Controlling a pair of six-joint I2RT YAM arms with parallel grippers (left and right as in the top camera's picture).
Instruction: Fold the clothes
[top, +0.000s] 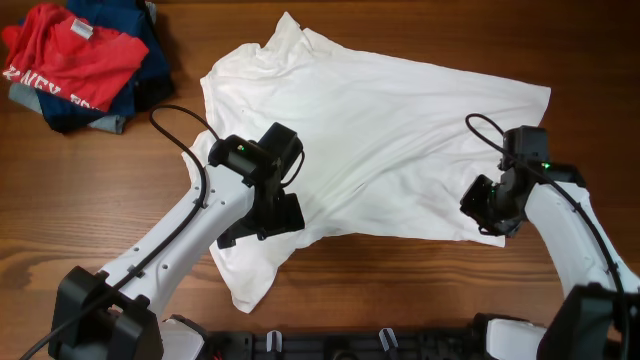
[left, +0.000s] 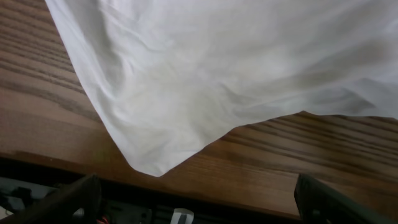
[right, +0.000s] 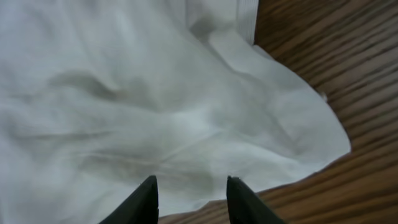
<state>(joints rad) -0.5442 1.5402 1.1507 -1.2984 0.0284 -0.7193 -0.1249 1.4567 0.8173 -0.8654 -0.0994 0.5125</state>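
Observation:
The clothes, a wrinkled white shirt (top: 370, 130), lie spread across the middle of the wooden table. My left gripper (top: 262, 218) hovers over the shirt's lower left flap. In the left wrist view that gripper (left: 199, 202) is wide open, its fingers (left: 71, 199) at the frame's corners, and a pointed corner of the shirt (left: 180, 99) lies ahead of it. My right gripper (top: 488, 208) is at the shirt's lower right edge. Seen from the right wrist, the right gripper (right: 191, 190) is open with a gap between its dark tips, above the hem of the shirt (right: 155, 106), holding nothing.
A red printed T-shirt (top: 70, 55) lies on a pile of navy garments (top: 135, 90) at the far left corner. Bare wooden table (top: 400, 290) runs along the front, ending at a dark rail (left: 186, 208) at the near edge.

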